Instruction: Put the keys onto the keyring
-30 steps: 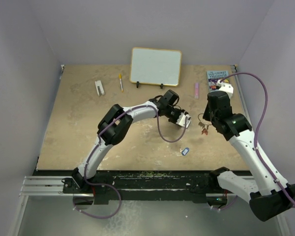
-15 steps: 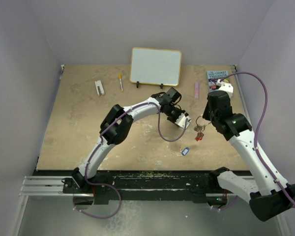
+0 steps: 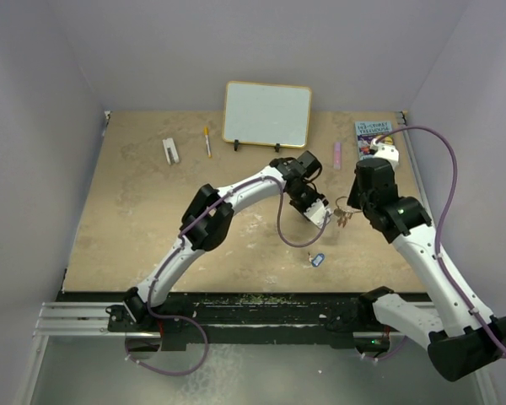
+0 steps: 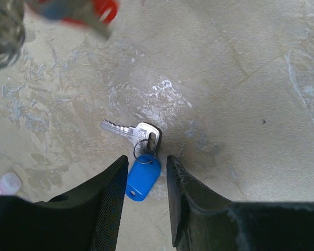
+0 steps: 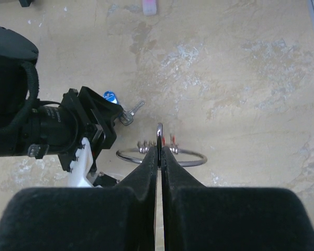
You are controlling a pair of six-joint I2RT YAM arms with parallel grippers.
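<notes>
L arm [image 3: 236, 189] nearer keyring [image 5: 201, 155]; key [image 4: 138, 133] beneath

This is a robotics lab test cell. Plain pale lilac walls [image 3: 34, 126] box in a scuffed tan bench [image 3: 135, 211] on three sides. Two white-and-black robot arms, the left arm [image 3: 244, 187] and the right arm [image 3: 426, 249], are bolted at the near edge beside an aluminium rail [image 3: 76, 319]. A purple cable [image 3: 454, 173] loops off the right one. A small whiteboard [image 3: 267, 114] on a stand, a pen [image 3: 207, 142] and a pink marker [image 3: 338, 155] lie at the far side.
</notes>
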